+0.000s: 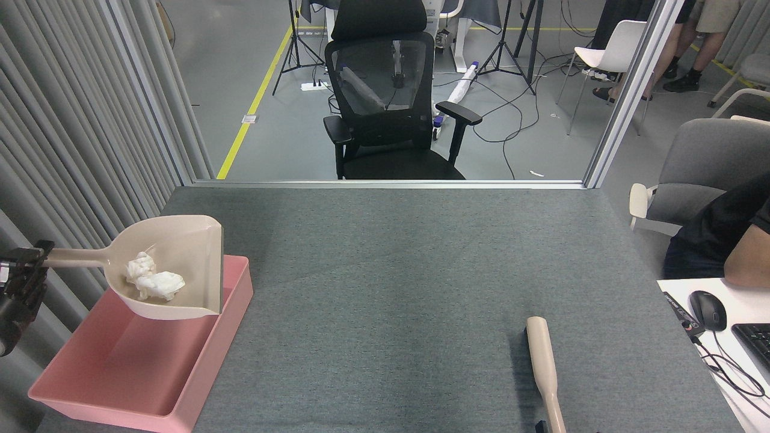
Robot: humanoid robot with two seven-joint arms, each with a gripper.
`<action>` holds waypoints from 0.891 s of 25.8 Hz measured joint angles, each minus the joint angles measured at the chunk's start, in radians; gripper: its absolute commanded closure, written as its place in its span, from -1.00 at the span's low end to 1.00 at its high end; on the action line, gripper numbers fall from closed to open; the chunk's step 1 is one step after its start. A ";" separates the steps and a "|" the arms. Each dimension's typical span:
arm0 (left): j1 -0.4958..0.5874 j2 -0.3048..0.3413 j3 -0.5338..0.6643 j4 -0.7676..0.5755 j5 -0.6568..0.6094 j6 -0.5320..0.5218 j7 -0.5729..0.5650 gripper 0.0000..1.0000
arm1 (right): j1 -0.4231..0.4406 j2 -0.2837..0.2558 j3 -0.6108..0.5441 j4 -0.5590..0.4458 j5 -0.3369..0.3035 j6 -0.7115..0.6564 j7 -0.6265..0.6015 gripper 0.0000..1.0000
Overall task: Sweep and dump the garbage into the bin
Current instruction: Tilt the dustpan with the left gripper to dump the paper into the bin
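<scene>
A beige dustpan (180, 258) hangs in the air over the far end of the pink bin (144, 385) at the table's left front. Two crumpled white balls of garbage (153, 281) lie inside the pan near its back. My left gripper (27, 260) is at the far left edge, shut on the dustpan's handle. The pan's open mouth faces right. My right gripper is out of view; only a beige brush handle (544, 367) rises from the bottom edge at the right.
The grey felt table (421, 270) stretches to the right of the bin. A black office chair (391, 102) stands beyond the far edge. A person's arm (746, 258) and a desk with a mouse (710, 310) are at the right.
</scene>
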 measured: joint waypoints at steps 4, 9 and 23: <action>-0.011 0.026 0.003 0.070 0.001 -0.052 0.000 1.00 | -0.001 -0.001 0.000 0.000 0.000 0.000 0.000 -0.98; -0.033 0.076 0.006 0.145 0.000 -0.110 0.000 1.00 | -0.005 -0.001 0.000 0.000 0.000 0.000 -0.003 -0.98; -0.036 0.120 0.004 0.226 -0.057 -0.304 0.004 1.00 | -0.005 0.001 0.000 0.000 0.000 0.000 0.000 -0.98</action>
